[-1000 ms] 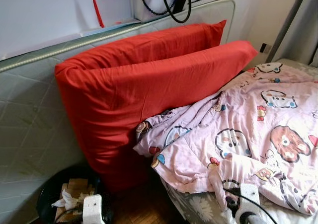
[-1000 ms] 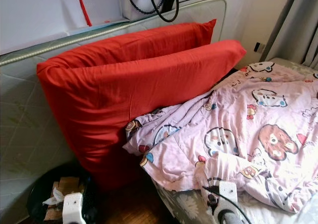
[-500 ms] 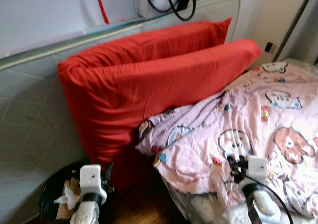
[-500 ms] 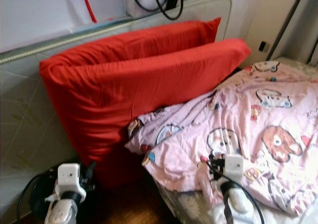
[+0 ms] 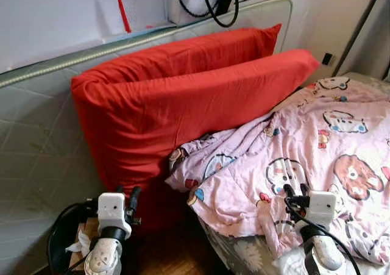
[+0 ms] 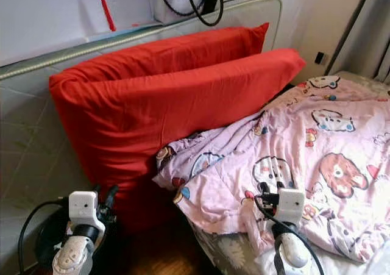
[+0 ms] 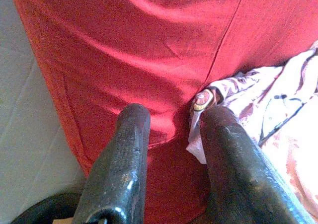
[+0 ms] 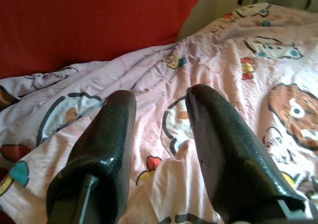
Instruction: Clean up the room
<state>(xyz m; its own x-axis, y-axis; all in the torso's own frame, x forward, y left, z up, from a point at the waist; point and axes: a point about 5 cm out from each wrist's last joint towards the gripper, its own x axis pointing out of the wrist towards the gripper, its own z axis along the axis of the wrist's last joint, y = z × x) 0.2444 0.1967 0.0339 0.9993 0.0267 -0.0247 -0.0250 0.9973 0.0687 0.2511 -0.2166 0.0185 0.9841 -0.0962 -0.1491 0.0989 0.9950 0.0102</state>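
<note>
— Bedroom floor nearest: a black bin (image 5: 61, 238) beside the left gripper (image 5: 125, 197), jaws apart, empty.

— And the right gripper (image 5: 295, 192)?

— Jaws apart above the rumpled pink quilt (image 5: 304, 147), which spills over the bed edge.

— So tidying looks barely begun?

— Yes. Beyond, a folded red cushion leans on a mattress (image 5: 36, 141); the gap between looks tight.

The big folded cushion is plain bright red; the blanket (image 5: 304, 159) is pale pink, printed with cartoon animals in brown, white, red and blue with dark outlines; the mattress (image 5: 36, 147) standing behind the cushion is grey-green with a quilted diamond pattern; the bin (image 5: 61, 250) on the floor is black; the floor (image 5: 177, 257) is dark reddish-brown wood; the left gripper (image 7: 171, 129) and right gripper (image 8: 159, 105) have glossy black fingers on white housings.
</note>
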